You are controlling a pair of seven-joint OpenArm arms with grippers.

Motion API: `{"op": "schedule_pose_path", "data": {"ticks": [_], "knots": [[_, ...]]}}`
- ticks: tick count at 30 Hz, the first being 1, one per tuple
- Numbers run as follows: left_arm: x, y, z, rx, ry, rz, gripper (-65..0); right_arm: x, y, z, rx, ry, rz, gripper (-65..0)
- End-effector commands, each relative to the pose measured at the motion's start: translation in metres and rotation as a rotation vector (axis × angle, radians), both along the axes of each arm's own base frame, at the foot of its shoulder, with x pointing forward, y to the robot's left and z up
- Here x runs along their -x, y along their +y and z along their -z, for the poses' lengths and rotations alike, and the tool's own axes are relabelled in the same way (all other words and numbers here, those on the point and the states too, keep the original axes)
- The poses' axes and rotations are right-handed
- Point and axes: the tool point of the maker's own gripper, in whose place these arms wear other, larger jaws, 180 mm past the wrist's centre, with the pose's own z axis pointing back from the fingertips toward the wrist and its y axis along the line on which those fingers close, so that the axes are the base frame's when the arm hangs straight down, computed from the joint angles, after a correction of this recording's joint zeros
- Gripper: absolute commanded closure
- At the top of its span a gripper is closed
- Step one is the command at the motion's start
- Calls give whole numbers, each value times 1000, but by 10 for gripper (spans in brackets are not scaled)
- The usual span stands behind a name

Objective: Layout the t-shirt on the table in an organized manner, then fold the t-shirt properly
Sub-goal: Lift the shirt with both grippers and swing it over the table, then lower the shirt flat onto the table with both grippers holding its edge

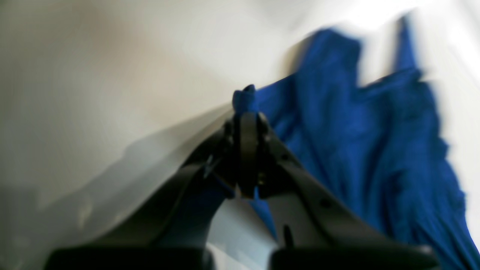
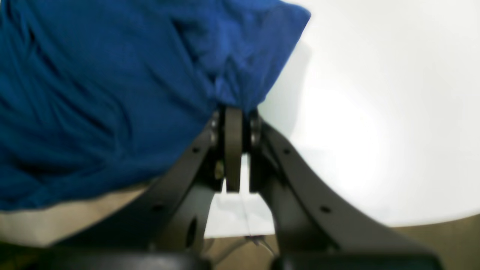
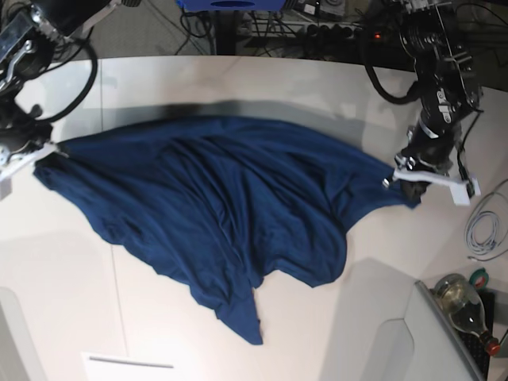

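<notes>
Across the table (image 3: 238, 75), both jaws pinch the t-shirt (image 3: 230, 206), stretched left-right.

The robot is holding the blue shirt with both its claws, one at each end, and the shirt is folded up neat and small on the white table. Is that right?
Not quite. Both grippers do pinch the t-shirt, the left gripper at one end and the right gripper at the other, on the white table. But the shirt is not folded: the base view shows it stretched wide and wrinkled between them.

Left wrist view blurs the t-shirt (image 1: 375, 150).
</notes>
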Motion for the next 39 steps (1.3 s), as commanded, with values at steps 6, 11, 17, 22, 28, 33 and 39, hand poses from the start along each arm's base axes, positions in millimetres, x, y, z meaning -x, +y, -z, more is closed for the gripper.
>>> {"op": "schedule_pose_path", "data": {"ticks": [6,11,17,22,28,33,39], "knots": [[-46,-3,-66,-25,-166,32,0,-48,-24,-62,46,-113,38,0],[-90,-11,-119,1,-283,58,0,-93,-25,-108,74,-205,14,0],[-142,-19,-173,54,-405,44,0,-148,-19,-148,136,-313,-84,0],[-179,-11,-180,34,-383,15,0,-189,-33,-181,191,-407,-116,0],[-221,-8,-214,81,-416,14,0,-232,-49,-232,248,-517,-137,0],[-250,-10,-244,123,-438,22,0,-256,-60,-277,289,-602,-139,0],[-282,-15,-285,93,-539,13,0,-276,-70,-334,353,-719,-144,0]]}}
